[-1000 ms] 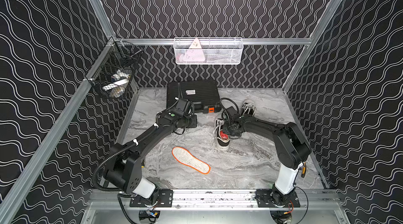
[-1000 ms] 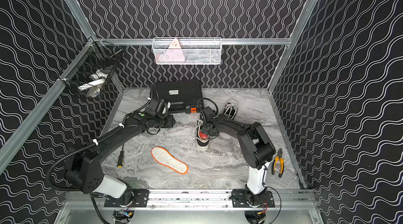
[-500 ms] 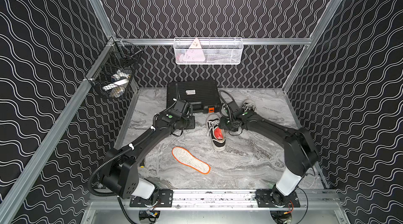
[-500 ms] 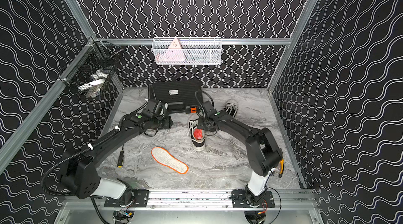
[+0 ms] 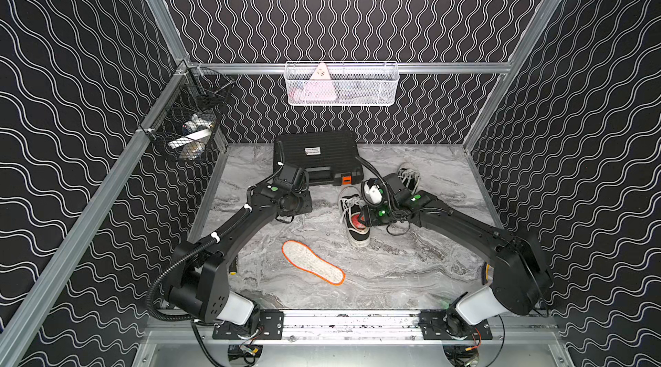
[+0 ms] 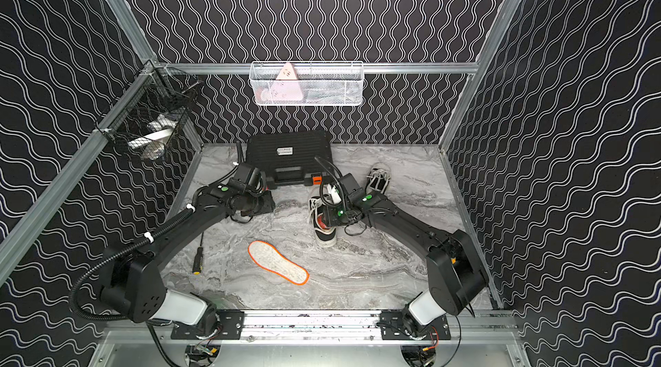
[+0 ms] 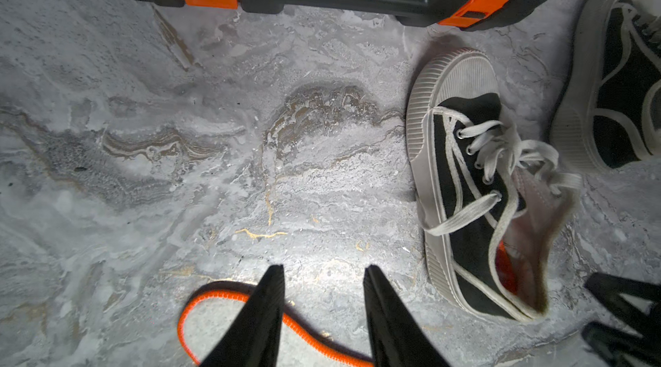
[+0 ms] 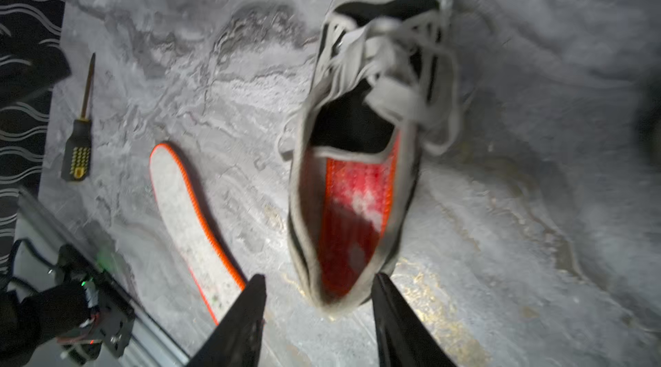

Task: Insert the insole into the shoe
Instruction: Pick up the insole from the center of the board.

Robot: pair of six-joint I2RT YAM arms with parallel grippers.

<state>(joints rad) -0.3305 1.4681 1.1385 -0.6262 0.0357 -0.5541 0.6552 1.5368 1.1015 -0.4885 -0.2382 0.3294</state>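
Nearest me, the insole lies flat on the table, white face up, orange rim showing, not in the shoe yet. It has bare marble all round it, so I judge an edge pick is easy. A screwdriver lies to its left, well apart and out of the way.

Next out, to the right, the shoe stands on its sole, heel near, toe far, mouth up. That suits a toe-first slide. Red-orange shows inside the heel; I can't tell whether it is lining or something else. The right gripper sits at the heel with its fingers apart on either side and not pinching, probably there to steady the shoe.

The left gripper hangs over bare table just past the insole's far end, fingers spread and empty, likely lining up for the pick.

Farthest back are a black case and a second shoe, not involved.
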